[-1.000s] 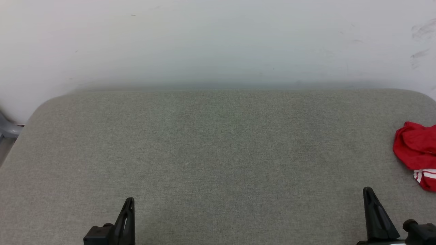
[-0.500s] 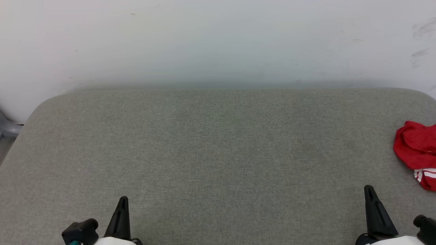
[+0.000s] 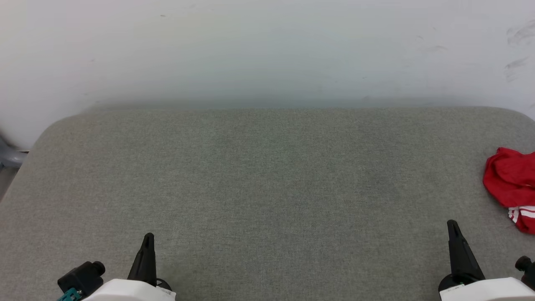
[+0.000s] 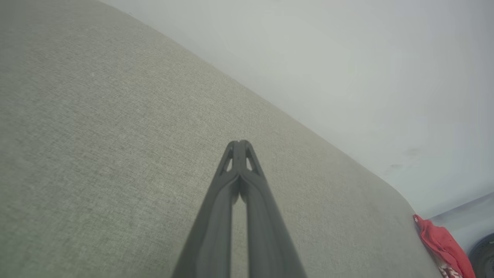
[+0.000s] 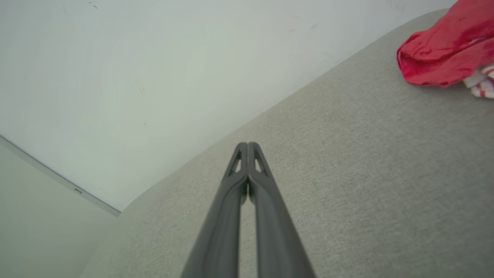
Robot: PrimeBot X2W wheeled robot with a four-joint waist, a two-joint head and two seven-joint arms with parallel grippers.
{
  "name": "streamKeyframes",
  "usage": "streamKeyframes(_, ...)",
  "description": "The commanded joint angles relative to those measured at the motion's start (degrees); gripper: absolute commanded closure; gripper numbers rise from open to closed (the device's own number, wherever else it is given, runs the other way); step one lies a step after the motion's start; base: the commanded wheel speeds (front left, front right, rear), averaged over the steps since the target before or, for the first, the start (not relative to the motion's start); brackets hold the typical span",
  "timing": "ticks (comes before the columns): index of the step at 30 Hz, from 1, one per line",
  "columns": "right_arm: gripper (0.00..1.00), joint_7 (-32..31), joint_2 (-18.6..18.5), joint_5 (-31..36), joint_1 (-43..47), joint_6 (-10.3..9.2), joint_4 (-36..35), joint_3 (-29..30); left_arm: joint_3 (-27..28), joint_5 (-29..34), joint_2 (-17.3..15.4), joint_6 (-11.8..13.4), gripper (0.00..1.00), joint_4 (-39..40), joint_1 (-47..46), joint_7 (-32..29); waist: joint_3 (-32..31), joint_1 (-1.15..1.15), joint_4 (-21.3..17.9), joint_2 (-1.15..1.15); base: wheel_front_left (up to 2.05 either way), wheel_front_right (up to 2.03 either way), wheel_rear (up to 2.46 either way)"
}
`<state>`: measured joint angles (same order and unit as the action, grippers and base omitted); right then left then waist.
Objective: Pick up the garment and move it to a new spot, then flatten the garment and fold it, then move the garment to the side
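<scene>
Currently: garment [image 3: 510, 184] lies crumpled at the right edge of the grey fabric bench [image 3: 267, 175], red body up, striped white trim on its near side. Left pincer [image 3: 148, 238] at near left, fingers pressed together, empty. Right pincer [image 3: 452, 225] at near right, fingers likewise together, empty, near the garment but apart from it. White wall [image 3: 267, 50] beyond the far edge.

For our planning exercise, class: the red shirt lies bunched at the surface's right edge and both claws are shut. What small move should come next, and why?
Probably reach the right claw toward the garment, opening it on the way. The garment lies crumpled and untouched at the right edge of the grey padded surface; that claw is shut, empty and nearer than the left claw.
</scene>
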<state>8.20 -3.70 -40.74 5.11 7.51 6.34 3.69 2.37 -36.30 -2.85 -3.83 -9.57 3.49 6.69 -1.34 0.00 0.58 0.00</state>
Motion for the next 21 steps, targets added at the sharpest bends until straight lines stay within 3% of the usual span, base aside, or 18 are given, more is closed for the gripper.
streamKeyframes(1, 1.0, -0.44, -0.59, -2.51, -1.88, 0.0, -0.3, -0.02, 0.34, -2.52, -0.06, -0.41, 1.0, 0.44, -1.73, -0.48, 0.03, 0.0, -0.01, 0.0, 0.0, 0.0, 0.0)
streamKeyframes(21, 1.0, -3.9, -0.78, -16.96, -4.67, -0.01, 1.88, 0.07, 1.44, -17.6, -0.06, -1.39, 1.0, -0.9, -4.16, -4.1, 0.34, 0.0, -0.13, 0.0, 0.0, 0.0, 0.0)
